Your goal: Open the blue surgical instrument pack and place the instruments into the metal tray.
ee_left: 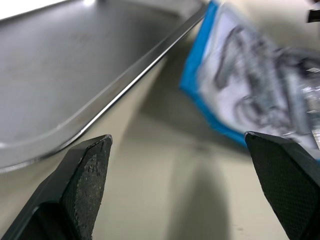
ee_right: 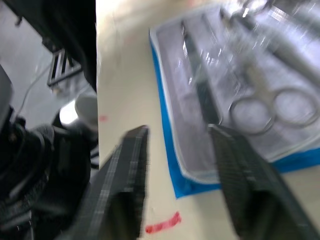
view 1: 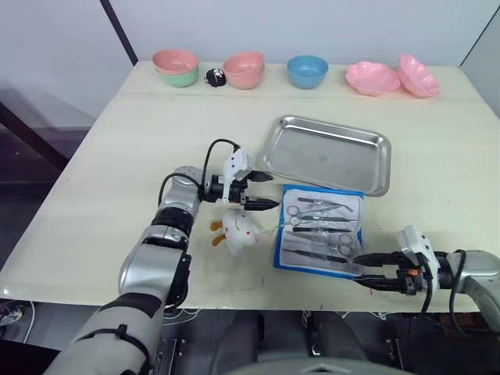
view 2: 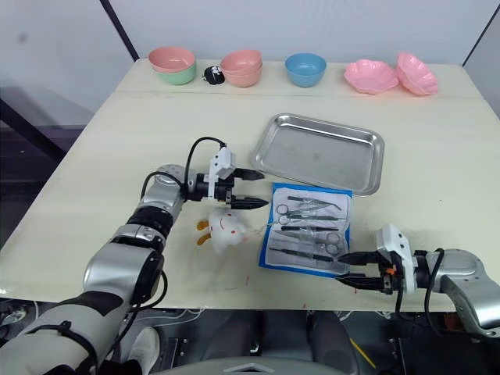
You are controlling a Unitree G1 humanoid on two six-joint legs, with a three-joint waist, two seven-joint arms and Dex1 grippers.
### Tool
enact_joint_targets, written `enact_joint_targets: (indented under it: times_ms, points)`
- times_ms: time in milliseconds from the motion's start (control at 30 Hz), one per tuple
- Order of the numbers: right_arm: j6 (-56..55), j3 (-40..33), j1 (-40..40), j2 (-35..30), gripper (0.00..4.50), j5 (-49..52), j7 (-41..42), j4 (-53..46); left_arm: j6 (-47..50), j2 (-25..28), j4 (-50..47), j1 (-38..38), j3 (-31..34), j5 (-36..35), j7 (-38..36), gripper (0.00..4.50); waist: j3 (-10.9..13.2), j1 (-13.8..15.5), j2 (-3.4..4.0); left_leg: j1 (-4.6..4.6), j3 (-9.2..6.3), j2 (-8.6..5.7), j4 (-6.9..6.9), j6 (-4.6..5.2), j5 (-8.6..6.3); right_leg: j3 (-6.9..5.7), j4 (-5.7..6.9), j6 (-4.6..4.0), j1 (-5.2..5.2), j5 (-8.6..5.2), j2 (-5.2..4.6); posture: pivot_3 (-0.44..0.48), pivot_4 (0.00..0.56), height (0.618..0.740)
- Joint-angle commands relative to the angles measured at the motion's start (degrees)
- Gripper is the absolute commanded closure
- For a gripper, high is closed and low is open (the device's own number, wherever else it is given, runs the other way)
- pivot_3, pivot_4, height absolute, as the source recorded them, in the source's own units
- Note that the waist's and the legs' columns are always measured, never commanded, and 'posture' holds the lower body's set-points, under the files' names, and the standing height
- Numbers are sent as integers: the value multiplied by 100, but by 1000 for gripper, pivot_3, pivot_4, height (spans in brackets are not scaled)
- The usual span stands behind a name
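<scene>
My right claw low at the near table edge, fingers parted, tips at the opened blue pack's near corner, instruments still pocketed, metal tray just beyond, my left claw spread wide over bare table between tray rim and pack, my right wrist view, fingers apart above the pack's edge.

Both eye views look down over the table; both wrist views sit close, sharing the blue pack
</scene>
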Motion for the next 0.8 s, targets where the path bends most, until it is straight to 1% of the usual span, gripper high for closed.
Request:
enact_joint_targets:
  times_ms: [33,67,100,200,300,333,400,433,533,800]
  points:
    - [-1,-497,-174,27,857,407,-46,-259,62,245,-807,250,165,-405,-554,0,0,-13,-1,0,0,1,0,0,0,0,0,0,0,0,0,0,150,740]
    - [-88,-541,-251,95,183,399,-99,-239,119,300,-1021,340,173,-493,-651,0,1,1,-1,0,0,3,-1,0,0,1,0,0,-1,0,0,0,150,740]
    - [-216,-533,-337,174,25,321,-155,-181,135,362,-1267,438,173,-572,-748,0,1,1,-2,0,-1,4,0,0,0,-1,1,0,-1,0,0,0,150,740]
    - [-807,-359,-543,420,25,-173,-265,157,219,607,-2087,758,13,-823,-887,0,1,-10,-1,0,-4,6,0,-1,0,0,2,-1,-1,0,0,0,150,740]
    - [-1451,-249,-693,650,25,-595,-325,556,506,791,-2819,991,-68,-1127,-891,0,2,15,0,0,-3,7,0,-1,1,0,1,-1,-1,0,-2,0,150,740]
    - [-1796,-231,-777,763,25,-780,-393,758,511,861,-3046,1060,-89,-1183,-891,0,2,24,0,-1,-3,6,0,-1,1,0,0,0,-2,0,-3,0,150,740]
    - [-2070,-213,-873,882,25,-895,-429,983,616,997,-3341,1145,-170,-1292,-891,0,3,17,2,-3,-2,6,0,-2,1,0,-1,0,-2,0,-4,0,150,740]
    - [-2275,-188,-954,985,25,-982,-461,1172,737,1164,-3531,1197,-288,-1331,-891,0,3,17,2,-2,1,6,0,-2,1,1,0,0,-2,0,-4,0,150,740]
    - [-2484,-74,-1056,1156,25,-1082,-439,1519,1113,1459,-3902,1259,-447,-1480,-891,0,3,-16,3,2,1,7,-1,-3,2,3,3,-1,-2,0,0,0,150,740]
    - [-2696,157,-1217,1372,25,-1289,-478,2060,1435,1653,-4470,1316,-534,-1728,-891,0,6,-5,8,4,6,8,-3,-3,2,6,3,-2,-2,0,0,0,150,740]
